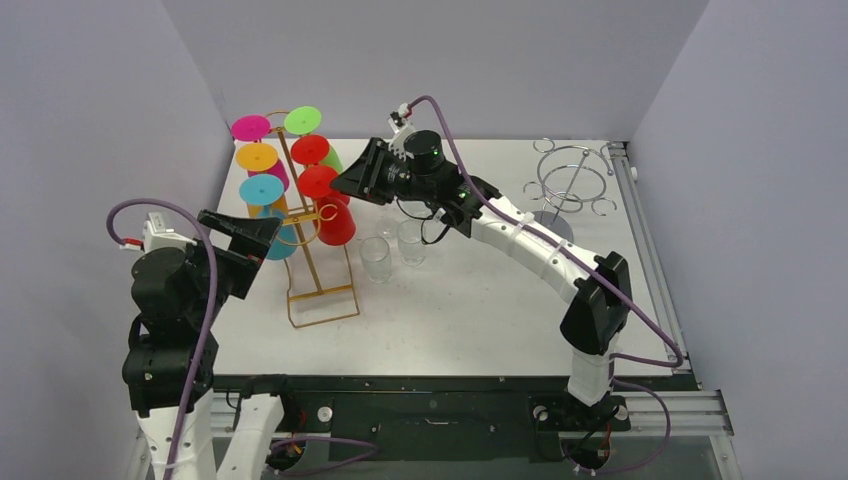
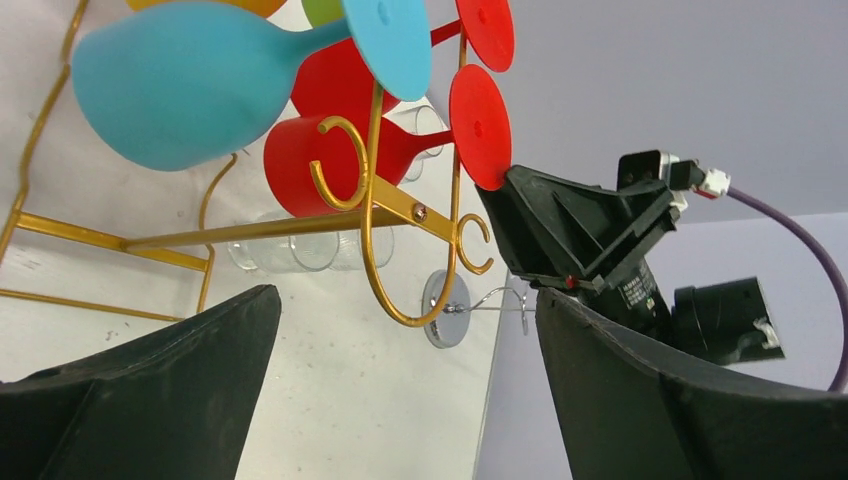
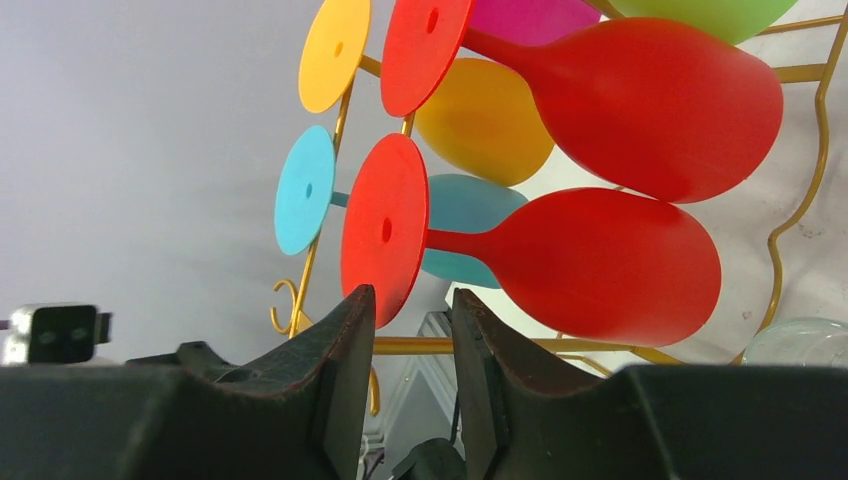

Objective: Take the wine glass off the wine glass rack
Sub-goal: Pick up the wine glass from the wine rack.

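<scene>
Jaws left: spread wide, empty, mid-left beside rack (image 2: 400,212) | jaws right: narrowly parted, at red wine glass (image 3: 600,265) foot rim

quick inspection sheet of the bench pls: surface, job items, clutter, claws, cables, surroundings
surface: white table, metal rails on its right and near edges
job's things: gold rack upright, hung with coloured wine glasses; lower red glass nearest the right claw
clutter: clear glasses standing beside the gold rack; chrome rack at back right, nothing hung on it
claws: left claw wide open, holding nothing; right claw narrowly open at the lower red glass's foot, contact unclear
cables: purple cable on left arm, another on right arm
surroundings: pale walls on three sides
</scene>
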Motion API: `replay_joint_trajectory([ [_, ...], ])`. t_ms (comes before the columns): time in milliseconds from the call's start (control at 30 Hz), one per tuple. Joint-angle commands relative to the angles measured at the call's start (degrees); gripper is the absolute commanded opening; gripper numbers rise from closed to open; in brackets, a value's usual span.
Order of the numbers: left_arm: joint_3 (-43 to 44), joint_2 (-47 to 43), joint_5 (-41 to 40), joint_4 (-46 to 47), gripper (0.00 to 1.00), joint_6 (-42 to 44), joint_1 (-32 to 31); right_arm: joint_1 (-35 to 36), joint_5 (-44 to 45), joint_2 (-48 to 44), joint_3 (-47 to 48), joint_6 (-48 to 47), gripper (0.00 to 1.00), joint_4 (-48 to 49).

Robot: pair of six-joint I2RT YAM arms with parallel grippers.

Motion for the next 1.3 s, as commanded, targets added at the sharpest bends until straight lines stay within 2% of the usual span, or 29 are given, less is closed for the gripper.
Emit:
replay_joint_trajectory([
  [0,6.6,2.1,-1.7,-3.9,0.97,9.7,-0.3,0.6,-0.3,2.0,5.0,-1.0,0.3,-0.1],
  [133,11.6,3.9,-2.8,-5.4,0.96,12.8,-0.8,0.6,-0.3,3.7,7.2,-0.6,0.26,-0.4],
  [333,14.6,5.7,-3.0,-5.7,0.96,14.6,-1.8,0.6,0.3,4.4,7.8,0.3,0.19,0.4],
  [900,16.6,9.3,-1.7,-3.5,0.96,17.1,-3.2,-0.3,2.9,3.6,7.0,2.3,0.02,1.6],
  [1267,16.1,10.1,-0.9,-1.9,0.96,16.3,-3.3,-2.4,1.6,0.4,1.7,8.3,0.0,6.2],
])
